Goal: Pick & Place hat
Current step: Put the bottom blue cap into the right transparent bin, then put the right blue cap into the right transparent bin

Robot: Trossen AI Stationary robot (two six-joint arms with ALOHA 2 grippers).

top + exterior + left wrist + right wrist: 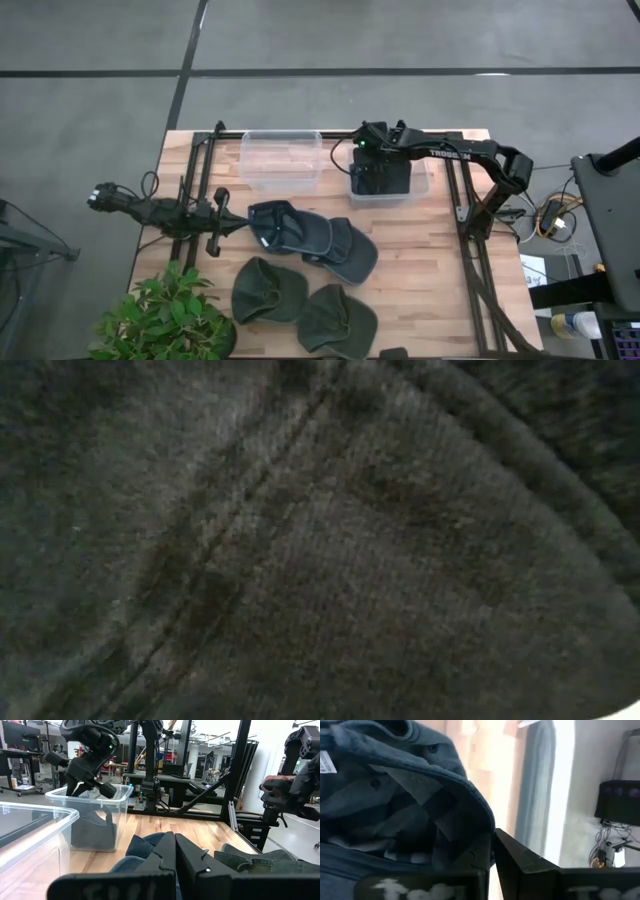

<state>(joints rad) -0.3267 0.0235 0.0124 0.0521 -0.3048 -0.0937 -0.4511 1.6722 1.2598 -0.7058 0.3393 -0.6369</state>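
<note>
A dark blue hat [382,182] lies in the right clear bin [425,186], where my right gripper [375,172] reaches down from above, shut on it. The left wrist view shows that hat [92,830] low in the bin [120,790]. Another blue hat [285,225] rests on the table, overlapping a dark grey hat [348,252]. Two green hats [268,290] [336,320] lie near the front edge. My left gripper [240,222] waits shut beside the blue hat on the table, touching nothing; its fingers [175,852] meet in its wrist view. My right gripper [492,847] is shut with the hat's folded rim edge [482,827] running down into its fingertips. It comes from above, pointing down into the bin. The hat [395,795] shows its inside and label. The fingers hide how many layers they pinch.
An empty clear bin [246,160] stands left of the filled one at the far side of the table. A potted plant [160,318] sits at the near left corner. Dark green cloth [320,540] fills the low view. Metal frames [470,240] flank the table.
</note>
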